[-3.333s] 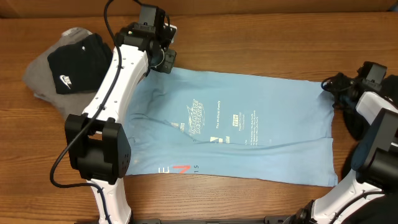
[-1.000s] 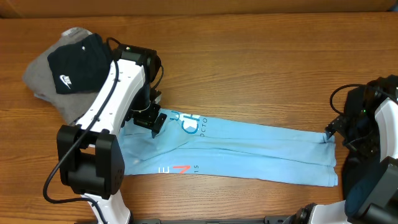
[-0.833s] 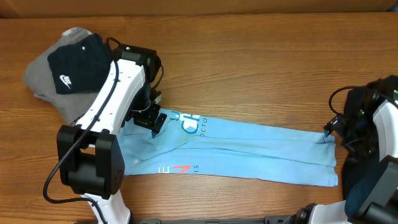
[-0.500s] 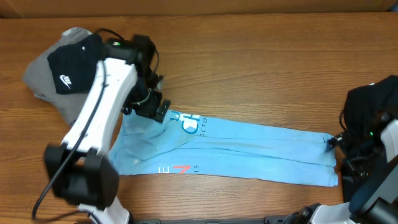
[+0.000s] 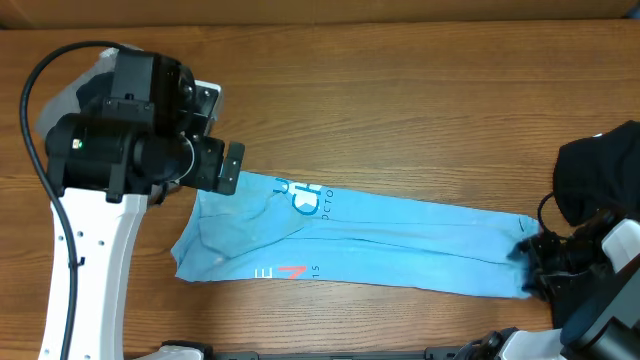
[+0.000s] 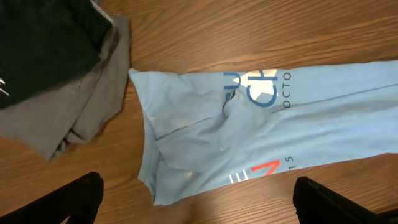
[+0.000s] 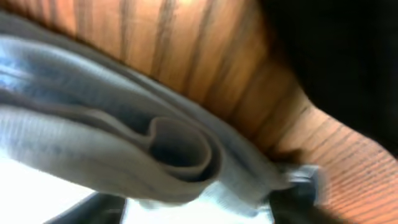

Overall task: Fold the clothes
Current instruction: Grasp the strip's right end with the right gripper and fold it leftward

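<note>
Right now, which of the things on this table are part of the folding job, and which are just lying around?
Part of the job:
light blue T-shirt, lying as a long strip
grey garment with a black piece on top
black garment at the right edge

Just lying about:
nothing that I can see; only the wooden table underneath
</note>
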